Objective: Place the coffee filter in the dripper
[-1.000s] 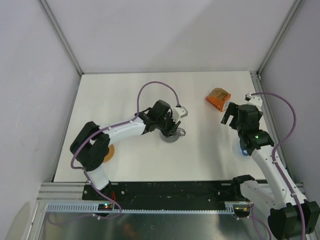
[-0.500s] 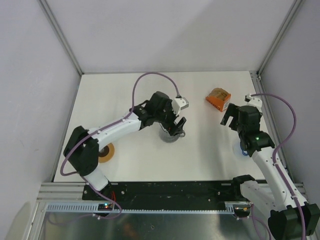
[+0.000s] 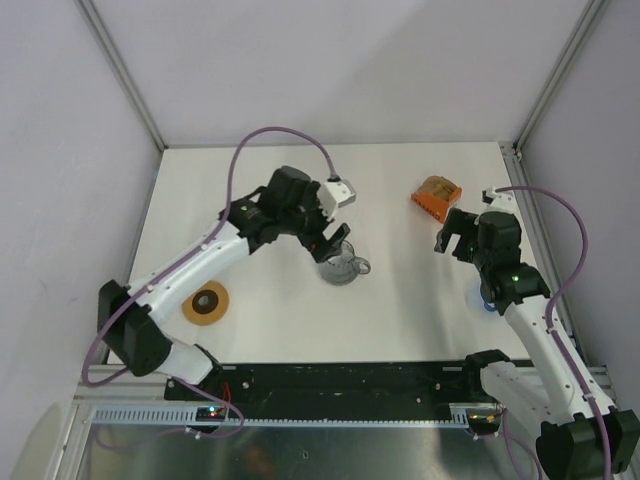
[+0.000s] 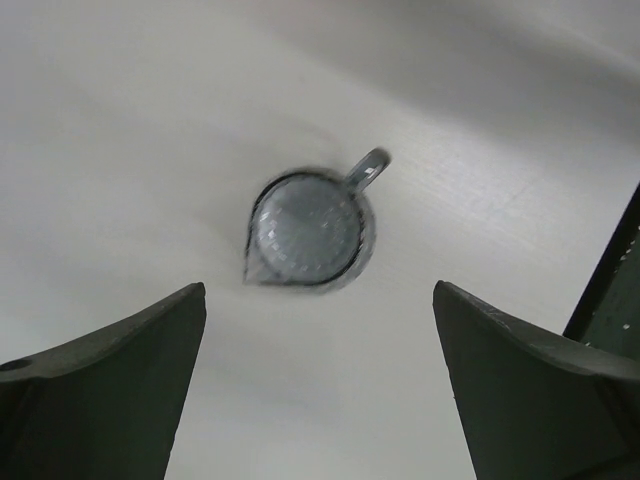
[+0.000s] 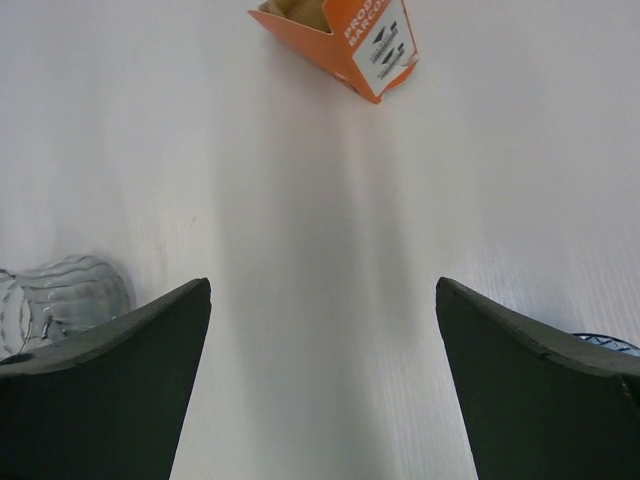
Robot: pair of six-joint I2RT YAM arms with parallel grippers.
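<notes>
The dripper (image 3: 486, 299) shows only as a small blue patch under my right arm at the table's right side. Its dark rim (image 5: 606, 344) peeks past my right finger. No loose coffee filter shows; brown filters sit inside the orange box (image 3: 438, 197), whose open end (image 5: 341, 31) faces the right wrist camera. My right gripper (image 3: 448, 236) (image 5: 322, 290) hangs open and empty between the box and the dripper. Open and empty too, my left gripper (image 3: 329, 241) (image 4: 318, 298) hovers well above the grey mug (image 3: 343, 268) (image 4: 310, 229).
A flat orange ring (image 3: 206, 303) lies on the white table (image 3: 400, 320) at the front left. The grey mug (image 5: 62, 291) stands near the middle with its handle to the right. Grey walls close in the table at the back and both sides.
My left gripper has opened, let go of the grey mug and lifted back and to the left, uncovering the orange ring. My right gripper has shifted slightly left.
</notes>
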